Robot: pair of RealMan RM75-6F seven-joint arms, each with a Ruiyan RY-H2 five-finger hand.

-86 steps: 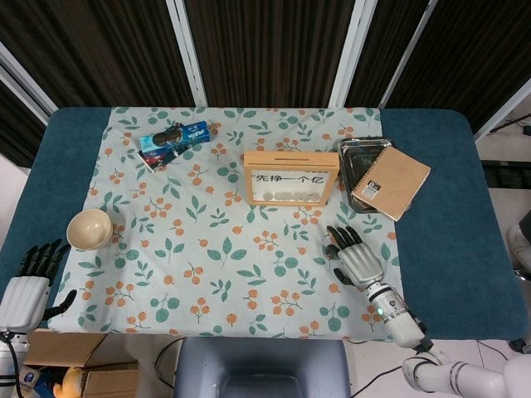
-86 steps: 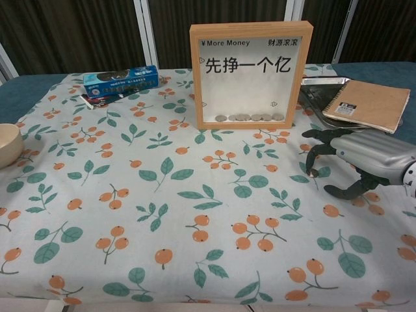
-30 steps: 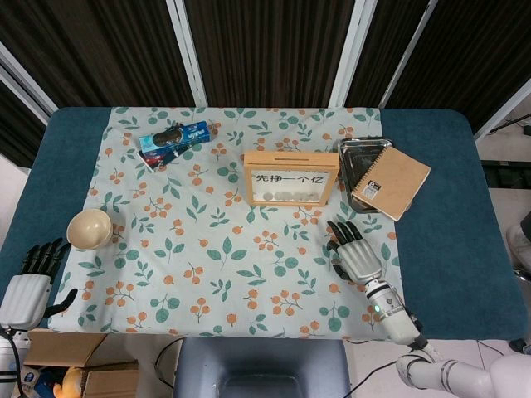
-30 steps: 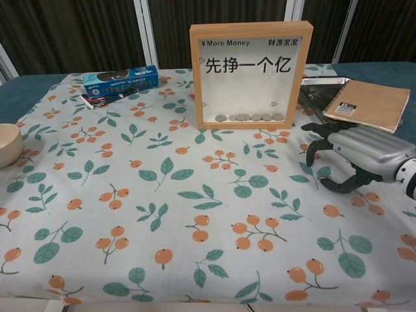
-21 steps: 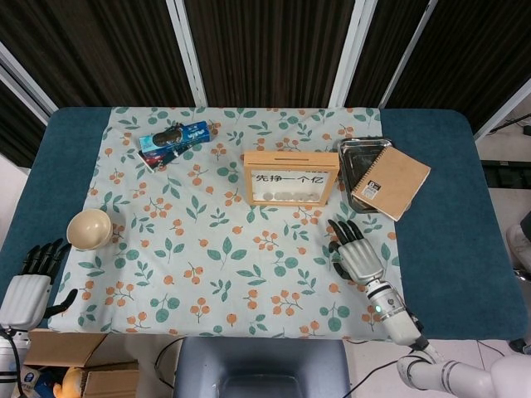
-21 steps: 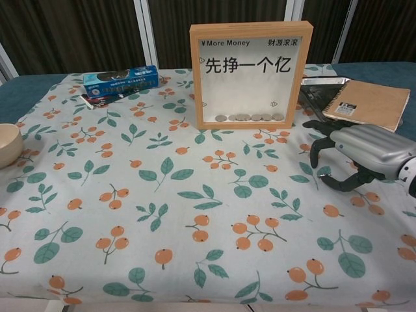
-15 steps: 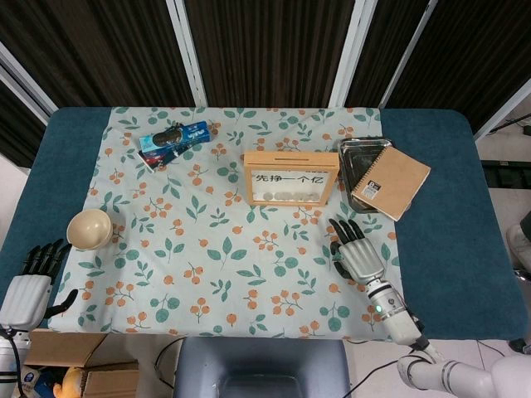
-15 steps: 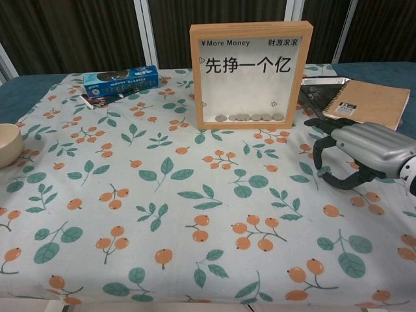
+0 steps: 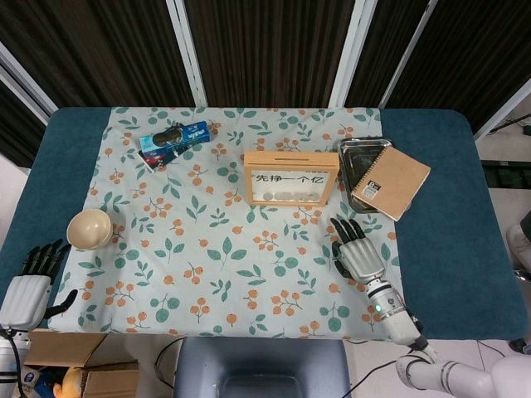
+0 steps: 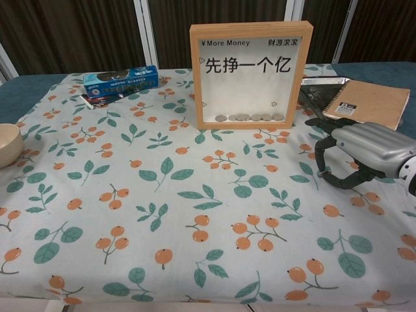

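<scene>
We see a wooden frame box (image 10: pixel 251 75) standing upright, with a row of coins (image 10: pixel 250 117) at its bottom. A metal tray (image 9: pixel 363 162) carries a notebook (image 9: pixel 391 182) lying partly over it. The bowl (image 9: pixel 89 229) looks empty. Our right hand (image 10: pixel 364 153) rests on the flowered cloth (image 9: pixel 216 249) just in front of the box, its fingers curved down and apart, holding nothing. Our left hand (image 9: pixel 29 286) hovers at the blue table (image 9: pixel 58 178) edge, fingers spread. Behind are dark curtains (image 9: pixel 265 50).
</scene>
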